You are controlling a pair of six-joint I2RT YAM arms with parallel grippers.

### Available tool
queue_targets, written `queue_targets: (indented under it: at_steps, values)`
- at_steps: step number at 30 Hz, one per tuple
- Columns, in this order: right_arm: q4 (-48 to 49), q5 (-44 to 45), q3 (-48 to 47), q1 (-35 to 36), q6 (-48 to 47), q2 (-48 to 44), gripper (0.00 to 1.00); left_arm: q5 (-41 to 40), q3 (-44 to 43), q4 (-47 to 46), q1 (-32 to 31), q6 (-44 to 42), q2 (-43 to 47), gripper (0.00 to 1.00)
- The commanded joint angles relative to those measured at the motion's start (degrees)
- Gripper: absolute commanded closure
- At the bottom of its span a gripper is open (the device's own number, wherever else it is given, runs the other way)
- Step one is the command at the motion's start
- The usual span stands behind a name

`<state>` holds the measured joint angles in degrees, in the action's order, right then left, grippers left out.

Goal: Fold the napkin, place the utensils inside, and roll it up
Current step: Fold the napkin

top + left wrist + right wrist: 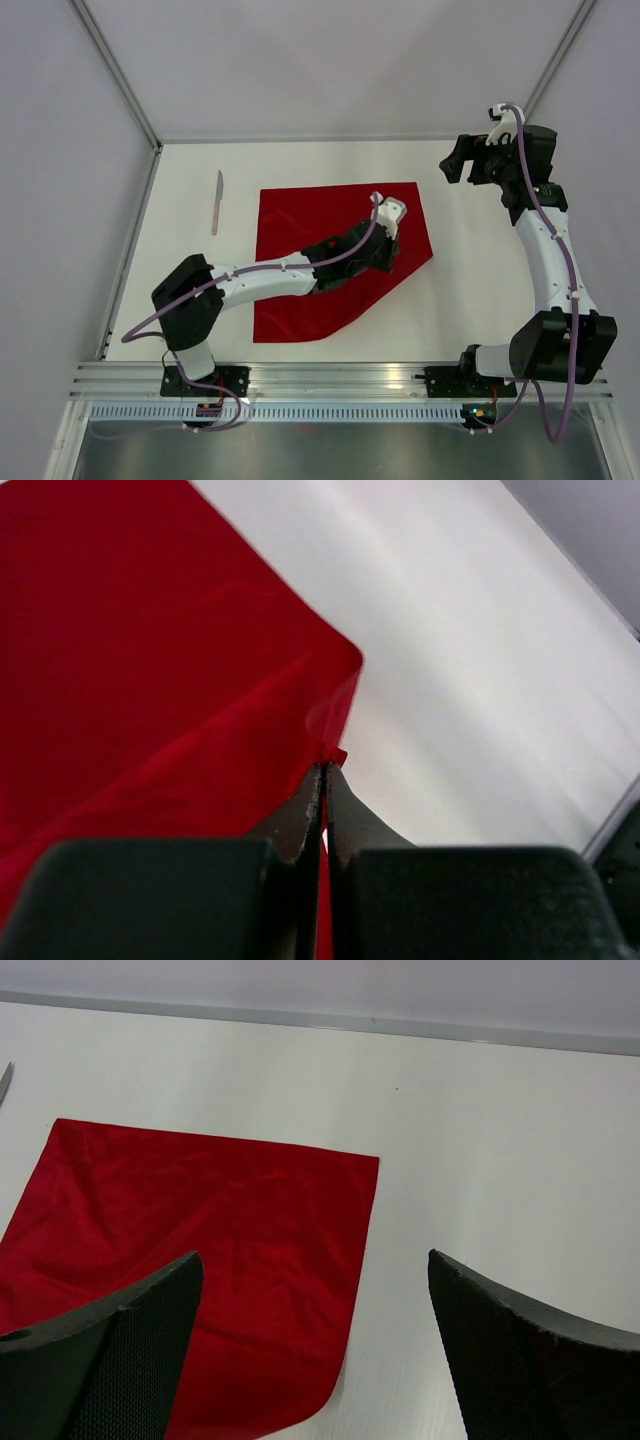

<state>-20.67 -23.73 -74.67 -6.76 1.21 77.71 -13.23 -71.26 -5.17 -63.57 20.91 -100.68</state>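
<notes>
- I see the napkin (300,270) spread on the white table (480,290) near its centre, far edge straight, the 4 o'clock side running as a slanted line
- My left gripper (325,770) is over the napkin's 3 o'clock part, jaws pressed together on a small pinch of red fabric; a raised fold runs from that pinch into the flat cloth
- My right gripper (455,165) hangs at 2 o'clock from the napkin, well apart from it, its fingers (120,1350) spread wide with nothing between them
- From the right wrist view the napkin's far right corner lies flat and smooth
- A knife (217,202) lies on the table at 10 o'clock from the napkin, near it, not touching
</notes>
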Motion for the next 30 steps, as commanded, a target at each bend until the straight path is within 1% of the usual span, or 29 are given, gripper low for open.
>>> queue_targets:
  at_steps: [1, 3, 4, 6, 7, 9, 10, 16, 22, 26, 30]
  values:
    - [-0.6, -0.71, -0.12, -0.27, -0.07, 0.51, 0.02, 2.95, 2.53, -0.54, 6.41, 4.23, 4.7, 0.98]
    - [-0.69, -0.88, -0.3, -0.35, 0.02, 0.77, 0.02, 3.92, 3.67, -0.11, 9.15, 4.32, 6.02, 0.98]
    - [-0.69, -0.97, -0.47, -0.27, 0.02, 0.86, 0.02, 4.35, 4.11, 0.07, 11.86, 4.32, 6.46, 0.98]
    - [-0.87, -1.23, -0.56, -0.27, 0.02, 1.12, 0.02, 6.28, 4.38, 0.42, 14.69, 4.32, 6.82, 0.98]
    - [-0.95, -1.41, -0.56, -0.27, 0.19, 1.3, 0.02, 6.9, 4.55, 0.42, 17.31, 4.23, 7.25, 0.98]
    - [-1.13, -1.85, -0.65, -0.27, 0.19, 1.65, 0.02, 9.79, 4.64, 0.51, 19.88, 3.88, 7.08, 0.98]
    - [-1.31, -2.2, -0.74, -0.27, 0.11, 1.83, 0.02, 10.68, 4.21, 0.77, 22.24, 3.44, 6.82, 0.98]
    - [-1.74, -3.78, -0.82, -0.27, -0.33, 2.36, 0.02, 14.99, 4.2, 0.78, 30.24, 3.61, 5.41, 0.98]
    - [-2.1, -4.57, -0.74, -0.18, -0.69, 2.88, 0.02, 18.06, 5.17, -0.02, 36.4, 5.11, 4.8, 0.98]
    - [-2.36, -4.84, -0.65, -0.18, -0.69, 3.23, 0.02, 19.21, 5.52, -0.19, 38.34, 5.37, 4.18, 0.98]
    - [-2.45, -4.84, -0.65, -0.27, -0.69, 3.32, 0.02, 18.51, 5.87, -0.19, 39.22, 5.72, 4.27, 0.98]
